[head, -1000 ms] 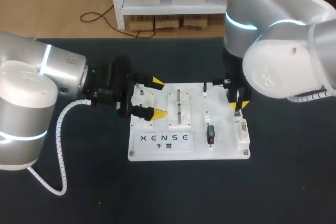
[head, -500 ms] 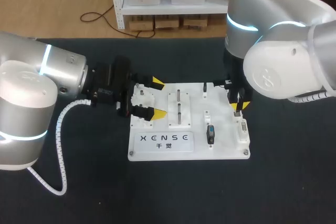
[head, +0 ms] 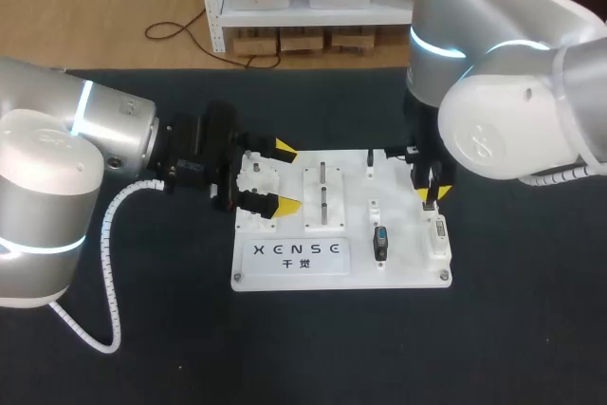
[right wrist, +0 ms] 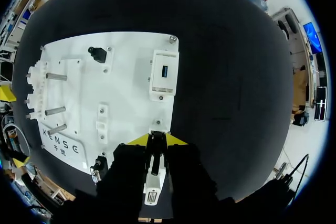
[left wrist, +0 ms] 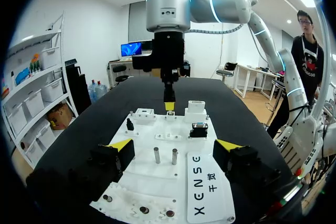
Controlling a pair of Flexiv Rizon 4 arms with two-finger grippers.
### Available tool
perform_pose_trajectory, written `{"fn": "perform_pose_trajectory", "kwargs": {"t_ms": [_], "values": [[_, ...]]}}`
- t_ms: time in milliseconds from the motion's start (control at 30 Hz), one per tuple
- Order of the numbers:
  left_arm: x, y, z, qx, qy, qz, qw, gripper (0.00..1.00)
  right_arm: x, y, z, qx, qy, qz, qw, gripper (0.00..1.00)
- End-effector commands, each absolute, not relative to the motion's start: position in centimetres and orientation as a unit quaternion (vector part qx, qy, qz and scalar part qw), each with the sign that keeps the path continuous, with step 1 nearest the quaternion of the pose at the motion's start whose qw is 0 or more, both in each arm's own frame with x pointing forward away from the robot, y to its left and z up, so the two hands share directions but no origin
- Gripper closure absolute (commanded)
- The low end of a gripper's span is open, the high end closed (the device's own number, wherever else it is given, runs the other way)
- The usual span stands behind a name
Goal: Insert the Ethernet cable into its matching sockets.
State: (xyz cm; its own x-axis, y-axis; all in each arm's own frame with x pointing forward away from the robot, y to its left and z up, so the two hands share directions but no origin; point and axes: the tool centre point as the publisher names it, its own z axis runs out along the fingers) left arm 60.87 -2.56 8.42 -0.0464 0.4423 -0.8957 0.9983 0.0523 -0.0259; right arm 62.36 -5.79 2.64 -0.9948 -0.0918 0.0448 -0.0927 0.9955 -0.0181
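Head view: over the last second almost nothing has shifted. My right arm has edged a hair along the board's right end and my left has not stirred, so I judge the insertion is still at the line-up stage. My left hand (head: 285,177) stands spread open around the white fixture (head: 254,177) at the left end of the white board (head: 285,272) on the dark desk (head: 142,358). My right hand (head: 429,194) hangs low over the board's right edge, its load hidden here. Left wrist view: seen side-on, that right hand points down between two white blocks (left wrist: 144,113); whether it touches, I cannot tell. Right wrist view: only this one reveals the black Ethernet plug (right wrist: 152,177) clenched in my right fingers, just behind a small white fitting (right wrist: 157,125) that I take for its socket.
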Motion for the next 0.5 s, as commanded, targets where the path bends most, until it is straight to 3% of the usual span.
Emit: {"fn": "perform_pose_trajectory", "kwargs": {"t_ms": [33, 500], "values": [[60.9, -2.5, 8.3, 0.580, 0.620, -0.371, 0.377, 0.00, 62.4, -5.8, 2.2, 0.046, -0.999, 0.010, 0.024, 1.00], [60.9, -2.5, 8.3, 0.580, 0.620, -0.371, 0.377, 0.00, 62.3, -5.7, 1.0, 0.044, -0.998, 0.012, 0.034, 1.00]]}}
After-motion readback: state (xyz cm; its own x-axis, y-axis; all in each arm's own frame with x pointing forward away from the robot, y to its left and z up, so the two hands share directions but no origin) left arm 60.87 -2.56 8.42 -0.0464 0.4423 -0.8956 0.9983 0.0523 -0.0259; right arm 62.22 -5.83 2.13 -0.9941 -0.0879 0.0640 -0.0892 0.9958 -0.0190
